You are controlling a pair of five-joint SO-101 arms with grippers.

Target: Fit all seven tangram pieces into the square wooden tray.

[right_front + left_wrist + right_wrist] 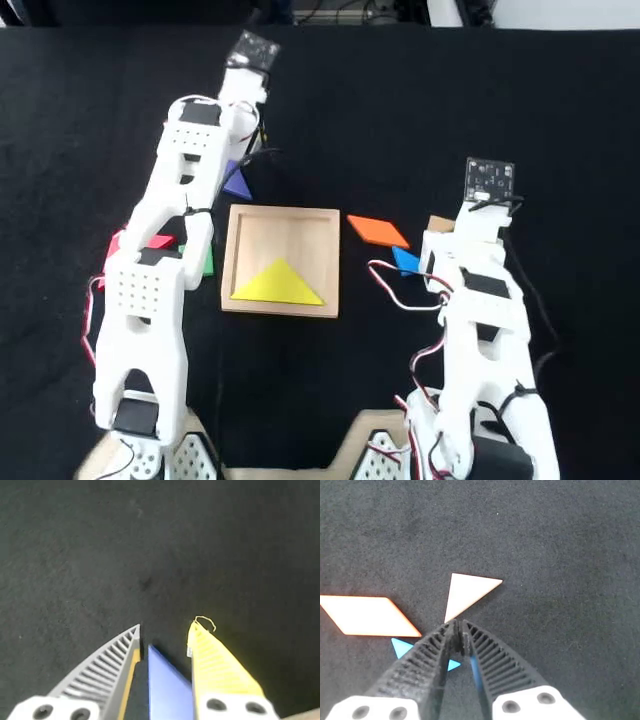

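Note:
The square wooden tray [232, 262] lies mid-table with a yellow triangle [277, 284] flat inside it. My left gripper [165, 628] is part open around a purple piece [167, 692], which shows in the high view as a purple piece [237, 184] beside the left arm, just off the tray's far left corner. My right gripper [458, 626] is shut on nothing, its tips over a blue piece [400, 647] and close to a tan triangle [466, 591]. An orange parallelogram [365, 615] lies beside them. To the right of the tray lie the orange parallelogram [378, 230], blue piece [405, 260] and tan triangle [440, 223].
A red piece [124, 243] and a green piece [207, 263] lie left of the tray, partly under the left arm [160, 270]. The right arm [480, 320] stands to the right of the tray. Black cloth [420, 110] covers the table.

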